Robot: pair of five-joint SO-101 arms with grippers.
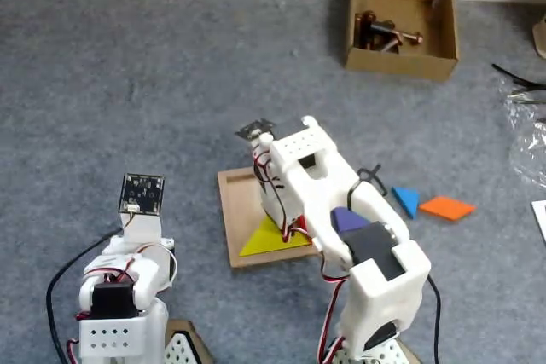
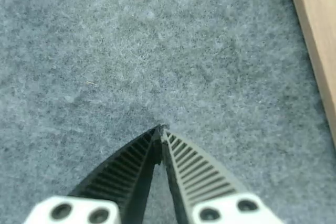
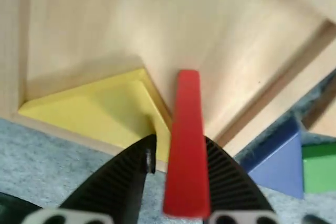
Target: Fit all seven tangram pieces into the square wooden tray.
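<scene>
My right gripper (image 3: 178, 146) is shut on a red tangram piece (image 3: 187, 129), held on edge over the square wooden tray (image 3: 157, 19). A yellow triangle (image 3: 100, 111) lies flat in one corner of the tray, and the red piece's tip is just beside its point. From above, the right arm covers much of the tray (image 1: 235, 210) and the yellow triangle (image 1: 266, 240) shows at its near edge. A dark blue triangle (image 3: 278, 163) and a green piece (image 3: 319, 169) lie just outside the tray. My left gripper (image 2: 160, 129) is shut and empty over the carpet, left of the tray's edge (image 2: 315, 35).
A small blue triangle (image 1: 406, 200) and an orange parallelogram (image 1: 446, 207) lie on the grey carpet right of the tray. A cardboard box (image 1: 401, 49) with metal parts stands at the back right. Clear plastic and cables sit at the right edge.
</scene>
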